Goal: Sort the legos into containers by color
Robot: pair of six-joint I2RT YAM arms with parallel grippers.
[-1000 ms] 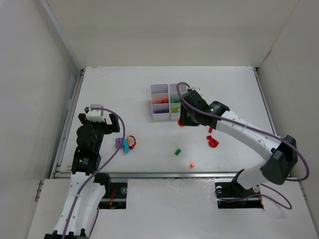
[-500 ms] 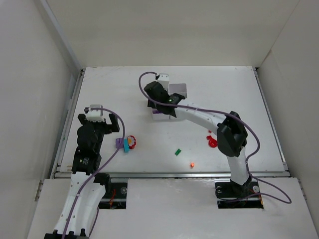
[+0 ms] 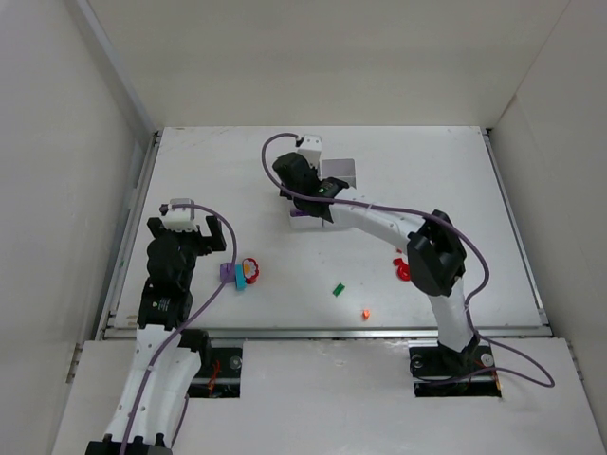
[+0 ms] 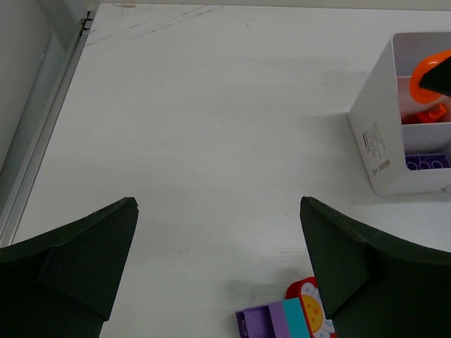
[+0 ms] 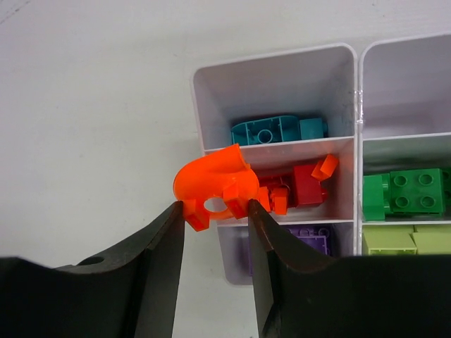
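Currently, in the right wrist view, the orange piece (image 5: 215,189), curved with a round hole, hangs over the tray's (image 5: 275,84) 9 o'clock outer wall, level with the middle-left compartment. That compartment holds the red and orange bricks (image 5: 299,184). The teal brick (image 5: 275,130) sits in the compartment at 12 o'clock of it and the purple bricks (image 5: 310,236) at 6 o'clock.

The right pincer (image 5: 216,208) is clamped on the orange piece, one finger on each lower edge. The piece sticks out toward 12 o'clock beyond the fingertips.

Judgement on the step in hand, the drop into the red/orange compartment:
- Shift toward 3 o'clock first. As it hangs, the piece straddles the wall and could tip out onto the table (image 3: 237,171).
- Go lower before release, so that it does not bounce into the teal cell.
- Part the fingers slowly.

The left pincer (image 4: 217,211) is spread wide and empty, with the loose cluster (image 4: 289,317) at 5 o'clock of it.
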